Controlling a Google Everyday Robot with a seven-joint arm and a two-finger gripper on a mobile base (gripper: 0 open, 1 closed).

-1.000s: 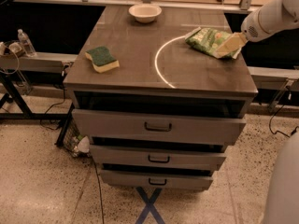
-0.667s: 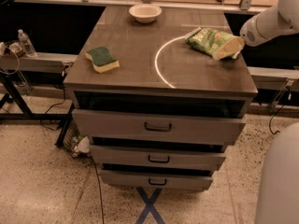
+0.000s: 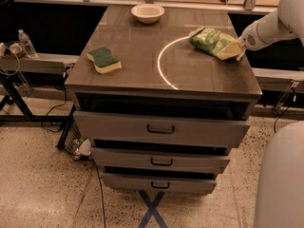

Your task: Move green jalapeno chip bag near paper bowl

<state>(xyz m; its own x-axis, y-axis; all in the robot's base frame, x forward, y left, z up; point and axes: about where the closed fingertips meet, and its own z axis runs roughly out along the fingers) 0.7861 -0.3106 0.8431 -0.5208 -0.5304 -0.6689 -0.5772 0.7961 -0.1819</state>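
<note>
One water bottle (image 3: pixel 27 42) far left. One sponge (image 3: pixel 103 60) on the cabinet top (image 3: pixel 204 77), left side; three drawers (image 3: pixel 161 129) below. One paper bowl (image 3: pixel 147 12) back centre. One green jalapeno chip bag (image 3: pixel 210 38) at the right, well apart from the bowl. One gripper (image 3: pixel 232 50) at its right end; grip can't be told.

3-drawer cabinet (image 3: pixel 118 127) on a speckled floor (image 3: pixel 38 189) — blue tape cross (image 3: pixel 152 212).

smooth white rounded arm (image 3: pixel 273 26); gripper (image 3: pixel 237 48) far right
</note>
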